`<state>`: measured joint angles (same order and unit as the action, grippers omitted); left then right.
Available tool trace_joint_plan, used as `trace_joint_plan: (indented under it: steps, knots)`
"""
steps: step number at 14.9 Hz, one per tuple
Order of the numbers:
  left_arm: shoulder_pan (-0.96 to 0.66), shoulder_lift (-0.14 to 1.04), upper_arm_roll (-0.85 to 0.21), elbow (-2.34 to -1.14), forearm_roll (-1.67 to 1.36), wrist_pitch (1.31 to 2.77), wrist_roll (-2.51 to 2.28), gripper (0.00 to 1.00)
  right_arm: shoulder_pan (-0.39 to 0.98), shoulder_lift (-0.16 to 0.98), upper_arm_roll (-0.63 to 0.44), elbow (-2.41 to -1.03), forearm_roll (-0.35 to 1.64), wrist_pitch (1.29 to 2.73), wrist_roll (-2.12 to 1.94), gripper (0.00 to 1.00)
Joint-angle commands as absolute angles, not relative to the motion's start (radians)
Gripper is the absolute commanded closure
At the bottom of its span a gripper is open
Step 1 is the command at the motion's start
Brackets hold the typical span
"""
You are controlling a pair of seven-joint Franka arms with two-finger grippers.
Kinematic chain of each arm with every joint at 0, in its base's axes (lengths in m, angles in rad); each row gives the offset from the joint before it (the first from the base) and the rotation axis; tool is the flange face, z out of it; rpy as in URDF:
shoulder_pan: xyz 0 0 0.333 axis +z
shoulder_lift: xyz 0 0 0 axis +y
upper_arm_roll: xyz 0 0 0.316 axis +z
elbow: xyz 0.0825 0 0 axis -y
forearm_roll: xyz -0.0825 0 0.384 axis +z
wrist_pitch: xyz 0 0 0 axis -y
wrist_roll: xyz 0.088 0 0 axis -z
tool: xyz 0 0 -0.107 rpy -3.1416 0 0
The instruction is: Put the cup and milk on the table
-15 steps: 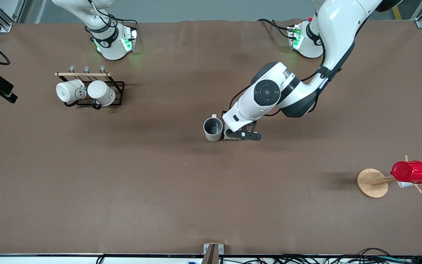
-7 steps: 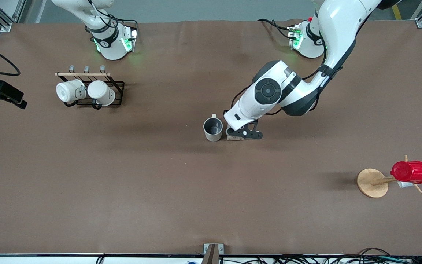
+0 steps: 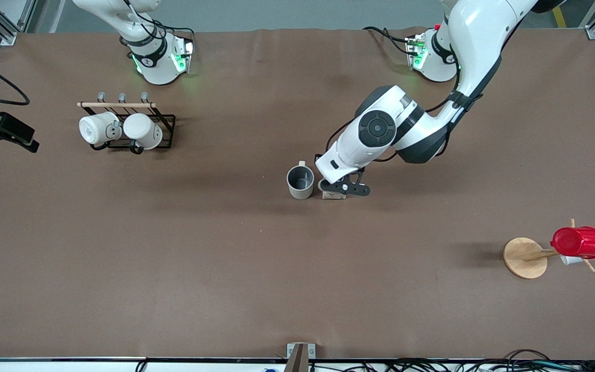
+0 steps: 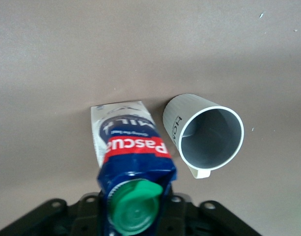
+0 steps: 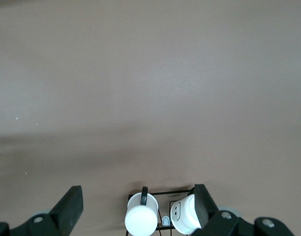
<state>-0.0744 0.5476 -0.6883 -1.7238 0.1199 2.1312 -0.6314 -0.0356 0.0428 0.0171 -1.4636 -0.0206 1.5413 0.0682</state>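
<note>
The cup (image 3: pixel 300 182) stands upright on the brown table (image 3: pixel 225 268) near its middle, with its grey inside showing and its handle pointing toward the robots' bases. It also shows in the left wrist view (image 4: pixel 204 135). My left gripper (image 3: pixel 340 188) is opening on the milk (image 4: pixel 130 147), letting go of its navy top by the green cap. The carton's white base (image 3: pixel 333 195) is down at the table, right beside the cup on the side toward the left arm's end. My right gripper (image 5: pixel 137 194) is open and empty, high over the mug rack.
A black wire rack (image 3: pixel 166 121) holding two brighter white mugs stands near the right arm's base and shows in the right wrist view (image 5: pixel 162 192). A wooden peg stand (image 3: pixel 525 257) with a red ribbed cup (image 3: pixel 579 242) is at the left arm's end, nearer the front camera.
My left gripper has shifted slightly with the milk beside the cup, and more of the carton's white base shows. The cup has not moved.
</note>
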Motion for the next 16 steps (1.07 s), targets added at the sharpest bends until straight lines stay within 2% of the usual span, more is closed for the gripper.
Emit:
trace_joint_plan:
  steps: [1,4,7,10,16]
  knots:
    - [-0.063,0.519,-0.701,-1.738,0.137,2.125,-0.632,0.32,-0.038,0.029,0.017,-1.477,-0.015,1.54,0.057,0.0]
    - [-0.06,0.5,-0.703,-1.732,0.137,2.123,-0.632,0.23,-0.038,0.029,0.017,-1.477,-0.015,1.54,0.055,0.0]
    - [-0.06,0.427,-0.7,-1.732,0.126,2.123,-0.632,0.0,-0.038,0.029,0.017,-1.477,-0.015,1.542,0.057,0.0]
    - [-0.058,0.329,-0.669,-1.729,0.123,2.056,-0.627,0.0,-0.038,0.029,0.017,-1.477,-0.015,1.542,0.057,0.0]
    - [-0.071,0.154,-0.418,-1.73,-0.017,1.904,-0.453,0.0,-0.035,0.031,0.017,-1.477,-0.006,1.546,0.069,0.0]
